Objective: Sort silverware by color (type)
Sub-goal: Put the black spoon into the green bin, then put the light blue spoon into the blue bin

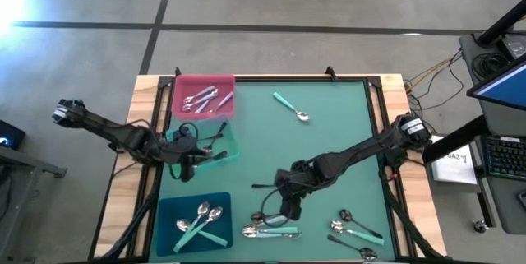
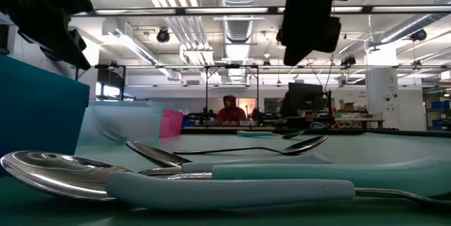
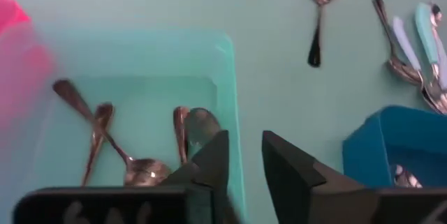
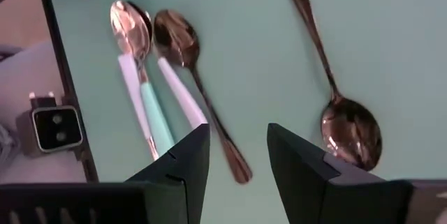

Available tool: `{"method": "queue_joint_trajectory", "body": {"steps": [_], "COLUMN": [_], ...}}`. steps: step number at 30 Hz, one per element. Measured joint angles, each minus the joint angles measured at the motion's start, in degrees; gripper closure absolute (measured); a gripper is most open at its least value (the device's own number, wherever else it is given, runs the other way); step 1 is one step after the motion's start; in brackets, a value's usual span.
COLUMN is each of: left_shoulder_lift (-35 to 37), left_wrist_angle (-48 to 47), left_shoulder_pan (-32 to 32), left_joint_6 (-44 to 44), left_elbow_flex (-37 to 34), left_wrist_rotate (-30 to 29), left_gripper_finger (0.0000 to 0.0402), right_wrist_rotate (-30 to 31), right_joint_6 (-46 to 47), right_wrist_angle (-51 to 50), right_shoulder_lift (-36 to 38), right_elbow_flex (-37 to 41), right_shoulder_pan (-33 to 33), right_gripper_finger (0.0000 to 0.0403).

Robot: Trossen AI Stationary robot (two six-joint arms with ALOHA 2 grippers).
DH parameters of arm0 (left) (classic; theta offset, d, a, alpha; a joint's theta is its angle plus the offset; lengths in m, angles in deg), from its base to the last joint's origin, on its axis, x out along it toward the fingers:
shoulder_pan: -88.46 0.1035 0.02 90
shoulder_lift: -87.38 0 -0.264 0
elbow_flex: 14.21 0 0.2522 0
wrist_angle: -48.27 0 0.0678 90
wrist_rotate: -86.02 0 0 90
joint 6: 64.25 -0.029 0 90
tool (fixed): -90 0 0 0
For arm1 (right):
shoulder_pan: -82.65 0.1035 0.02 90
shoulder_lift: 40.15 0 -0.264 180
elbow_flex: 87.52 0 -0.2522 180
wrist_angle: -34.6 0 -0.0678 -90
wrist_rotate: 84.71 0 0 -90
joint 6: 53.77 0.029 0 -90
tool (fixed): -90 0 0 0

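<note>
The green mat carries three trays at left for sorting. The left gripper hangs parted over the green tray, apparently just emptied. The right gripper, open and empty, hovers above loose spoons near the front edge.

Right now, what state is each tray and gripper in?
Pink tray: holds silver spoons.
Green tray: holds dark-handled spoons.
Blue tray: holds teal-handled spoons.
Left gripper: open, empty, over the green tray's rim.
Right gripper: open, empty, above loose spoons on the mat.
</note>
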Motion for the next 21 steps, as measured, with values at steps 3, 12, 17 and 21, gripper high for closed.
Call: {"method": "queue_joint_trajectory", "body": {"steps": [3,12,17,21], "left_shoulder_lift": [-0.4,-2.4,-4.5,-6.5], "left_wrist_angle": [-1.5,-3.8,-3.8,-3.8], "left_shoulder_pan": [0.0,0.0,0.0,0.0], "left_joint_6": [-3.1,-3.9,-3.1,-2.3], "left_elbow_flex": [2.0,8.1,9.9,10.9], "left_wrist_rotate": [0.1,-0.1,-0.5,-0.5], "left_gripper_finger": [0.0309,0.0281,0.0281,0.0281], "right_wrist_rotate": [1.9,23.4,28.3,26.4], "right_joint_6": [-0.2,2.8,1.9,-1.7], "right_wrist_angle": [-1.4,-9.5,-12.3,-12.7], "right_shoulder_lift": [0.0,0.0,0.0,0.0], "right_elbow_flex": [0.0,0.0,0.0,0.1], "right_shoulder_pan": [0.5,-1.7,-10.3,-19.3], "right_gripper_finger": [0.0268,0.0268,0.0268,0.0268]}}
